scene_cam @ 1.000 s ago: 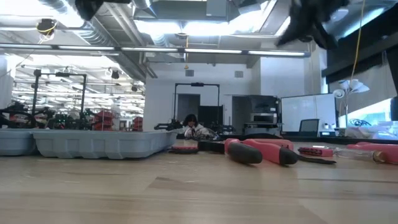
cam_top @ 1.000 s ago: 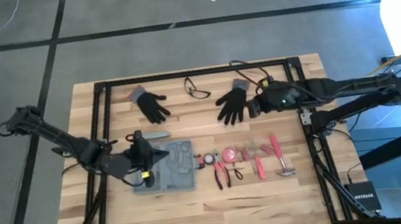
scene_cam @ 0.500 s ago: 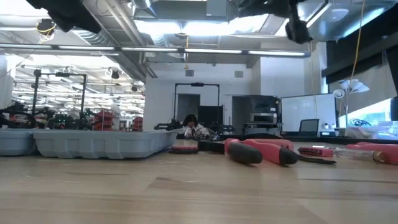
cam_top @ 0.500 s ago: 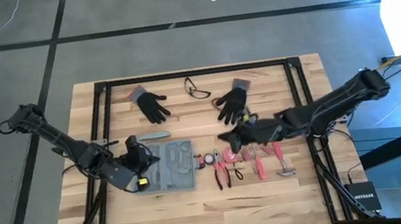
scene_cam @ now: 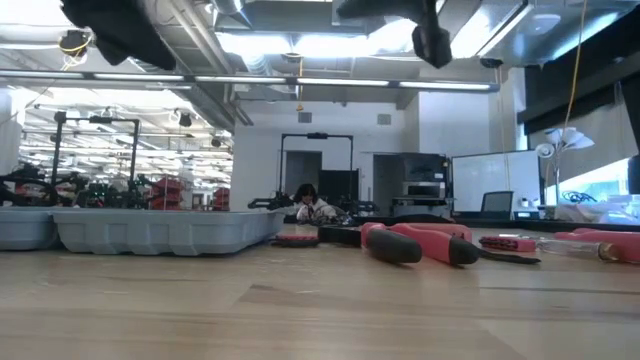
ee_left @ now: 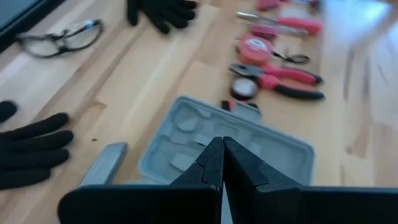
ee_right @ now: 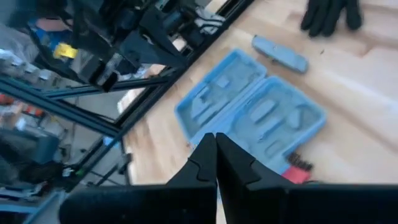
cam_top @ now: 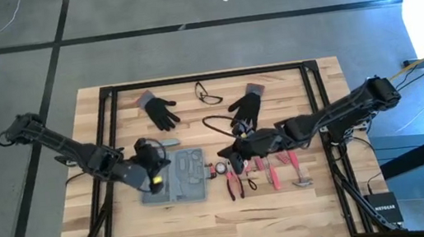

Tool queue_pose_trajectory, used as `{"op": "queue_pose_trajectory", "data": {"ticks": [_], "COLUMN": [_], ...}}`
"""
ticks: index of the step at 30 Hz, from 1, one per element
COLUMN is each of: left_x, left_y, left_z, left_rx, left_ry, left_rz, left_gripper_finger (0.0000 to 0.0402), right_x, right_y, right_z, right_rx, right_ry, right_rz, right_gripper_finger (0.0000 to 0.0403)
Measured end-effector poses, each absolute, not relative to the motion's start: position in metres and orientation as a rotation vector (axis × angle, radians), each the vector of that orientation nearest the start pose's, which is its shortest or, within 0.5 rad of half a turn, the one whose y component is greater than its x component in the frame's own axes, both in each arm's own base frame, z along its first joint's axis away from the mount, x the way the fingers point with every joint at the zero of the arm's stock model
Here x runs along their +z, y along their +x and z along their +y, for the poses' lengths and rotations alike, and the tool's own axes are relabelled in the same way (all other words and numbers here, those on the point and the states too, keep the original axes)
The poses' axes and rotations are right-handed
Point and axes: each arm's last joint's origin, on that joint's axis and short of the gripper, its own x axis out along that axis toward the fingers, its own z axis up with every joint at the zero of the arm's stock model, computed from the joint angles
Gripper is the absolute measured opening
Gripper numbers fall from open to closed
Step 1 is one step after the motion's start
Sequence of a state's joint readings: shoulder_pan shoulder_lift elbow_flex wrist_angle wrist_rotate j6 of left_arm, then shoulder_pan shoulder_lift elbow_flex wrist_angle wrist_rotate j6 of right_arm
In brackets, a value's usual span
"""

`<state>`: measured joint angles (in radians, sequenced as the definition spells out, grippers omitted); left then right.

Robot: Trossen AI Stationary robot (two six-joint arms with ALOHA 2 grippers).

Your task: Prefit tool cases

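Observation:
The tool case (cam_top: pixel 183 178) is blue-grey and lies open and flat on the wooden table, its moulded recesses (ee_right: pixel 258 115) facing up. My left gripper (cam_top: pixel 160 165) hovers shut above the case's left part, and in the left wrist view its tips (ee_left: pixel 221 149) point over the case (ee_left: pixel 249 140). My right gripper (cam_top: pixel 230 159) is shut and hangs in the air just right of the case, above the red tools, pointing toward the case. In the low view both grippers (scene_cam: pixel 120 30) (scene_cam: pixel 425 35) are high above the table.
Red-handled tools, among them pliers (cam_top: pixel 234 183) and a tape measure (cam_top: pixel 243 164), lie in a row right of the case. A slim grey bar (cam_top: pixel 164 143) lies just beyond it. Two black gloves (cam_top: pixel 163 111) (cam_top: pixel 246 109) and glasses (cam_top: pixel 209 94) lie toward the far edge.
My right gripper has swung from beside the far right glove toward the near left and a little down, turning as it went, and now hangs over the tools next to the case. My left gripper has tipped downward a little over the case. Both stay shut.

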<state>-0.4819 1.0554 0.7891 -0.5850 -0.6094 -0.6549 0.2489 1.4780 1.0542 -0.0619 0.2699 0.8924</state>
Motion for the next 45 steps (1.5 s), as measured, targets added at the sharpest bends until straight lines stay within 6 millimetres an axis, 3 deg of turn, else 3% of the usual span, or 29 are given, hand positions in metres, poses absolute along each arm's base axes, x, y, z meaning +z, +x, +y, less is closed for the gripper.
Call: {"op": "queue_pose_trajectory", "data": {"ticks": [8,15,23,32,45], "left_x": [0.258,0.257,0.257,0.252,0.250], "left_y": [0.196,0.198,0.201,0.199,0.198], "left_z": [-0.056,-0.049,-0.036,-0.024,-0.015], "left_rx": [0.462,0.474,0.482,0.424,0.365], "left_ry": [-0.301,-0.366,-0.237,-0.115,-0.052], "left_rz": [0.634,0.644,0.674,0.793,0.860], "left_gripper_finger": [0.0000,0.0000,0.0000,0.0000,0.0000], "right_x": [0.276,0.276,0.286,0.298,0.298], "right_y": [0.324,0.325,0.329,0.332,0.333], "right_z": [0.057,0.055,0.055,0.048,0.033], "right_rx": [-0.149,-0.123,-0.108,-0.297,-0.375], "right_ry": [0.608,0.505,0.578,0.623,0.767], "right_rz": [0.459,0.455,0.343,0.137,0.087], "right_gripper_finger": [0.0001,0.0001,0.0001,0.0001,0.0001]}}
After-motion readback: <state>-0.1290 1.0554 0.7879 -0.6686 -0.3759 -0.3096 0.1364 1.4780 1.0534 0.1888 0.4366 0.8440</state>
